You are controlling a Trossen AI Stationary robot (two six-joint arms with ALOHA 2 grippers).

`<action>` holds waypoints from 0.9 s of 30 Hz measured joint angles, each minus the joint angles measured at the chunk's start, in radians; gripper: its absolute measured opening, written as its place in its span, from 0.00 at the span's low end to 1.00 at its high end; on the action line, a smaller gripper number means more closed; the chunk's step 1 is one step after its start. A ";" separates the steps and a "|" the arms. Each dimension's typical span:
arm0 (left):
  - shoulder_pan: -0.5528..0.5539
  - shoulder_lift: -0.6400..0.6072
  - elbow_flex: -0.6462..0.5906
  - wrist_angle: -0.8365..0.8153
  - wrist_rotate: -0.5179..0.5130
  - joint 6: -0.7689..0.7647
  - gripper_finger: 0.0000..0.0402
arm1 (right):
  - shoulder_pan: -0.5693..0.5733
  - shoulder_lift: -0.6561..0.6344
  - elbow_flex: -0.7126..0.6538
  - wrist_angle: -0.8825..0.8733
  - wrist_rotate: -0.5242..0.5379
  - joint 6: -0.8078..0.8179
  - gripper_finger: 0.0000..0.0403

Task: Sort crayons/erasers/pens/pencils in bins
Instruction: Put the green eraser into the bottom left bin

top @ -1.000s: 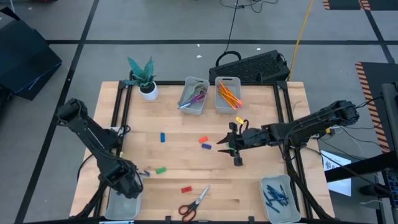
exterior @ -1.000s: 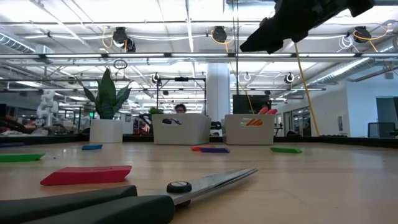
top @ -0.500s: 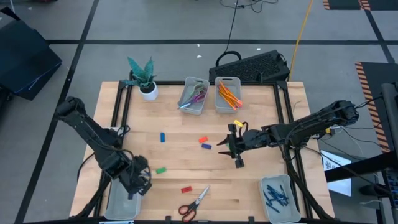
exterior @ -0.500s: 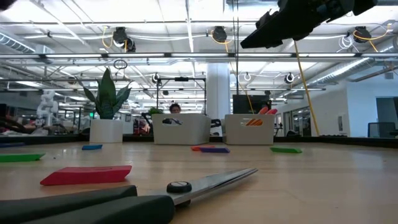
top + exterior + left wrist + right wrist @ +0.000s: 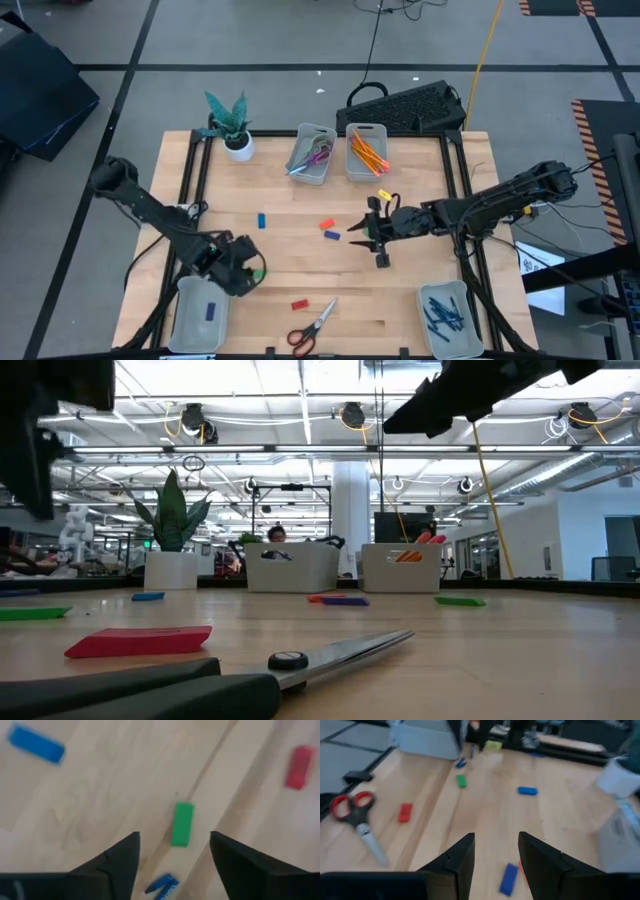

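Observation:
My left gripper point(image 5: 248, 272) hovers open at the near left, just left of a green eraser point(image 5: 259, 272), which lies flat ahead of its fingers point(image 5: 181, 823). A small blue stick point(image 5: 162, 885) lies by them. My right gripper point(image 5: 363, 236) hangs open above the table's middle, over a red eraser point(image 5: 326, 225) and a blue one point(image 5: 509, 878). Flat on the table lie another blue eraser point(image 5: 262, 220) and another red one point(image 5: 299, 304). The near-left bin point(image 5: 186, 300) holds a blue block point(image 5: 210, 311). Pencils point(image 5: 366, 152) fill a far bin, and pens point(image 5: 443, 316) the near-right bin.
Red-handled scissors point(image 5: 312, 327) lie at the near edge. A second far bin point(image 5: 312, 154) holds scissors and small sticks. A potted plant point(image 5: 236, 143) stands at the far left, a black case with a handle beyond the far edge. A small yellow thing point(image 5: 384, 196) lies near my right arm.
My left gripper has swung from above the near-left bin toward the table's right and a little toward its far edge, up to the green eraser. The bin it left now shows a blue block inside.

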 joint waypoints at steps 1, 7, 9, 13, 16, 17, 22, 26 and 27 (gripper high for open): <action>0.025 0.008 -0.017 0.018 0.036 0.003 0.62 | -0.006 0.000 0.000 0.009 0.004 -0.001 0.36; 0.104 0.106 -0.029 0.137 0.100 0.157 0.64 | -0.045 0.000 0.000 0.031 0.004 0.002 0.36; 0.122 0.157 -0.021 0.123 0.122 0.178 0.63 | -0.052 0.000 0.000 0.027 0.003 0.009 0.36; 0.131 0.247 -0.010 0.126 0.180 0.200 0.61 | -0.058 0.000 0.000 0.023 0.003 0.007 0.36; 0.131 0.283 -0.006 0.149 0.213 0.205 0.61 | -0.058 0.000 0.000 0.022 0.002 0.006 0.36; 0.127 0.289 -0.004 0.147 0.214 0.207 0.61 | -0.058 0.000 0.000 0.023 0.002 0.006 0.36; 0.117 0.294 -0.006 0.157 0.216 0.231 0.61 | -0.058 0.000 0.000 0.023 0.002 0.005 0.36; 0.117 0.295 -0.007 0.153 0.214 0.233 0.53 | -0.057 0.000 0.000 0.022 0.001 0.005 0.36; 0.118 0.295 -0.008 0.151 0.214 0.227 0.50 | -0.057 0.000 0.000 0.022 0.001 0.007 0.36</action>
